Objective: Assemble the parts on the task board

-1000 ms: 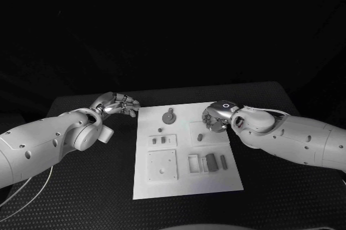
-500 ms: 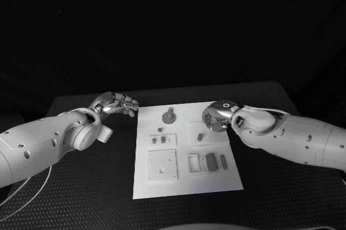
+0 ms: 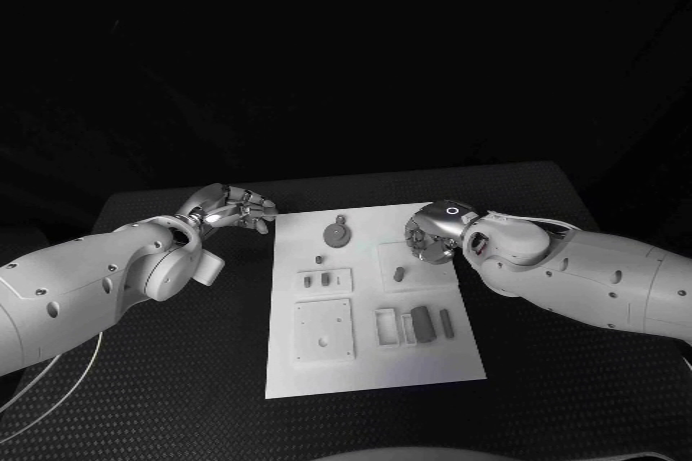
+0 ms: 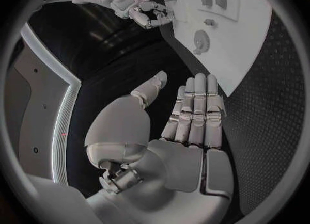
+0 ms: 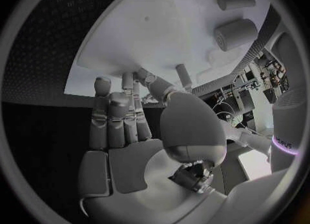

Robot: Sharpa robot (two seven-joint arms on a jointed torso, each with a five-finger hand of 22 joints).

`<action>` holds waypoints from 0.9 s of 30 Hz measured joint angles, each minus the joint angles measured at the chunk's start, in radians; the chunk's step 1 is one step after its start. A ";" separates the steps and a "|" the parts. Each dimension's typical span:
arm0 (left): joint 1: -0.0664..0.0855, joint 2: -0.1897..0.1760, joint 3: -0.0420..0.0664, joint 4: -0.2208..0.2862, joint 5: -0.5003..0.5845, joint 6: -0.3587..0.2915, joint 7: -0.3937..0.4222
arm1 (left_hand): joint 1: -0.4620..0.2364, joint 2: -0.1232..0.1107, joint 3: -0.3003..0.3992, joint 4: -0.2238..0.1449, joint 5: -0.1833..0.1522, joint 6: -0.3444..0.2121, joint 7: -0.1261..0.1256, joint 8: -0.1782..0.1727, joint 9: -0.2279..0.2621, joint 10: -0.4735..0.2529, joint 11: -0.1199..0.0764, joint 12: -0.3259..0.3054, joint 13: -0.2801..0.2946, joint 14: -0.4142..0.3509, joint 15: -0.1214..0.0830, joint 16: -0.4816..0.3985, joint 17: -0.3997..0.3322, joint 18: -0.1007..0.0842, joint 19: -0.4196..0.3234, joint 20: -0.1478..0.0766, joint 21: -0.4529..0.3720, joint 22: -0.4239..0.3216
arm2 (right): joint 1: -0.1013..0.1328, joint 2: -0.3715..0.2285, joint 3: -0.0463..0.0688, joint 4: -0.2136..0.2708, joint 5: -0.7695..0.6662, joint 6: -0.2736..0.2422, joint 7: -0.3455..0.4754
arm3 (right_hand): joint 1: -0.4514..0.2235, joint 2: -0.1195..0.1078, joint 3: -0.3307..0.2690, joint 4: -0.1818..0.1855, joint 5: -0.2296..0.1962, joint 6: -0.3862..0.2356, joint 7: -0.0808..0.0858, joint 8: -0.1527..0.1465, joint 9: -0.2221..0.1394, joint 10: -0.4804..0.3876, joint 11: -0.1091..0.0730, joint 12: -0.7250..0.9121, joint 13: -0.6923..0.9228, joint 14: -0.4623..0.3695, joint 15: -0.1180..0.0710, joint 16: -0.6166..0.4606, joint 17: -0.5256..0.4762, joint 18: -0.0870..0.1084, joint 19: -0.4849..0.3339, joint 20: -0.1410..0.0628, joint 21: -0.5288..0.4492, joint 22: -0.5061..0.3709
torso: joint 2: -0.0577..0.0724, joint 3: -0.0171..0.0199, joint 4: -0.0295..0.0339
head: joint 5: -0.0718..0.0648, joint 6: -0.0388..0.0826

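The white task board (image 3: pixel 378 366) lies in the middle of the black table. On it are a round grey disc (image 3: pixel 338 234), a small peg (image 3: pixel 319 258), a short grey part (image 3: pixel 398 275), a square plate (image 3: pixel 325 329) and dark blocks (image 3: pixel 423 324). My left hand (image 3: pixel 231 209) hovers just off the board's far left corner, fingers straight and together in the left wrist view (image 4: pixel 190 126), holding nothing. My right hand (image 3: pixel 430 237) hangs over the board's far right corner. Its fingers (image 5: pixel 119 115) curl over the board (image 5: pixel 149 33), nothing in them.
White frames (image 3: pixel 389 326) and a slotted plate (image 3: pixel 326 279) stand on the board. Two grey cylinders (image 5: pixel 235 33) and a small peg (image 5: pixel 184 74) lie beyond the right hand's fingertips. Black table surface (image 3: pixel 577 381) surrounds the board.
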 measured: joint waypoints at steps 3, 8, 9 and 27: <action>0.000 0.000 0.000 -0.001 0.000 0.000 0.000 | 0.000 0.000 0.000 0.000 0.000 0.000 0.000 0.000 0.000 0.000 0.000 0.000 0.000 0.000 0.000 0.000 0.000 0.000 0.000 0.000 0.000 0.000 | 0.000 0.000 0.000 0.000 -0.004 0.000 0.000 | 0.003 0.003 0.000 0.000 0.000 0.007 -0.003 0.004 0.000 0.002 -0.002 0.000 0.001 0.003 -0.003 0.000 0.001 0.001 0.004 -0.004 0.000 0.001 | 0.000 -0.0001 0.0000 | -0.001 -0.001; 0.000 0.000 0.000 -0.003 0.000 0.000 0.000 | 0.000 0.000 0.000 0.000 0.000 0.000 0.000 0.000 0.000 0.000 0.000 0.000 0.000 0.000 0.000 0.000 0.001 0.000 0.000 0.000 0.000 -0.001 | 0.000 0.000 0.000 0.001 -0.009 0.000 0.000 | 0.007 0.007 0.000 0.000 -0.001 0.011 -0.005 0.008 0.001 0.007 -0.007 0.000 0.006 0.003 -0.003 0.000 0.003 0.001 0.007 -0.004 0.000 0.001 | 0.000 -0.0003 0.0000 | -0.001 -0.002; 0.000 0.000 0.000 -0.003 0.000 0.000 0.000 | 0.000 0.000 0.000 0.000 0.000 0.000 0.000 0.000 0.000 0.000 0.000 0.000 0.000 0.000 0.000 0.000 0.001 0.000 0.000 0.000 0.000 -0.001 | 0.000 0.000 0.000 0.001 -0.009 0.000 -0.001 | 0.007 0.007 0.000 0.000 -0.001 0.011 -0.005 0.008 0.001 0.007 -0.007 0.000 0.007 0.003 -0.003 0.000 0.003 0.001 0.007 -0.004 0.000 0.001 | 0.000 -0.0003 0.0000 | -0.001 -0.002; 0.000 0.000 0.000 -0.008 0.000 0.001 0.000 | 0.000 0.000 0.000 0.000 0.000 -0.003 -0.003 0.000 0.001 0.000 0.000 0.000 0.000 0.000 0.000 0.000 0.003 0.000 0.000 0.000 0.000 -0.002 | -0.005 -0.009 0.004 0.019 -0.008 -0.008 -0.015 | 0.011 0.010 -0.001 -0.001 -0.004 0.011 -0.004 0.008 0.001 0.007 -0.007 0.000 0.011 0.001 -0.005 0.000 0.004 0.001 0.006 -0.003 0.000 0.000 | 0.000 -0.0013 0.0007 | 0.006 -0.001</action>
